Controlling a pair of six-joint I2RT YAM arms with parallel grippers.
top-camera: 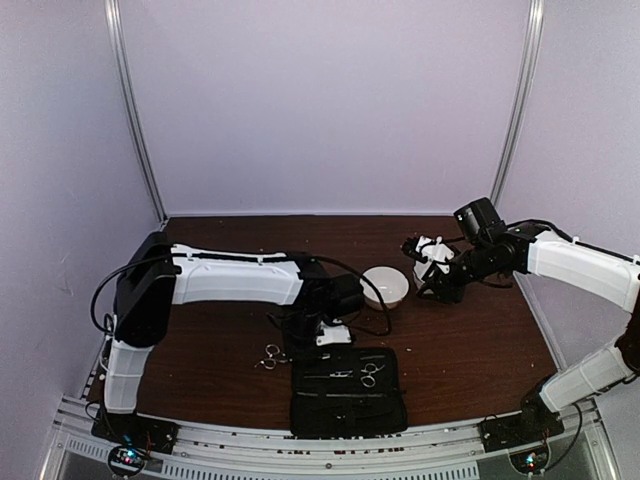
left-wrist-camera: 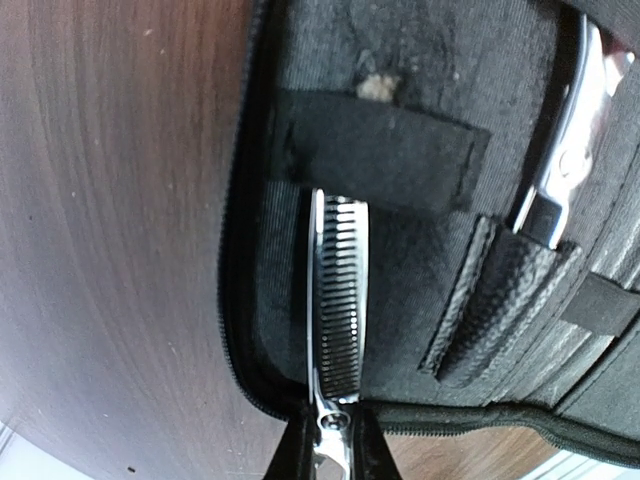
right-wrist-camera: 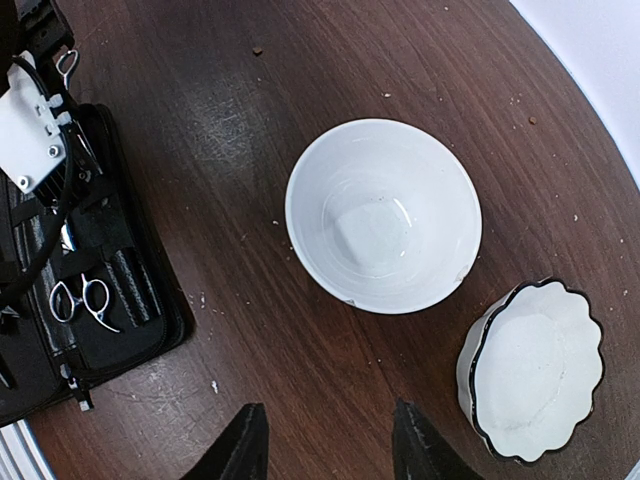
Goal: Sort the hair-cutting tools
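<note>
My left gripper (left-wrist-camera: 328, 450) is shut on the pivot of silver thinning scissors (left-wrist-camera: 340, 300). Their toothed blade lies on the open black case (left-wrist-camera: 400, 260), with its tip under an elastic strap (left-wrist-camera: 375, 150). In the top view this gripper (top-camera: 330, 338) sits at the case's far edge (top-camera: 300, 420). Another pair of silver scissors (top-camera: 372, 373) lies in the case, also visible in the right wrist view (right-wrist-camera: 82, 300). The held pair's handles stick out left of the case. My right gripper (right-wrist-camera: 330, 445) is open and empty above bare table.
A round white bowl (right-wrist-camera: 383, 215) stands ahead of my right gripper, also seen in the top view (top-camera: 385, 285). A scalloped white bowl with a dark rim (right-wrist-camera: 535, 370) stands to its right. A silver tool (left-wrist-camera: 570, 130) sits in a case pocket. Cables trail by the left wrist.
</note>
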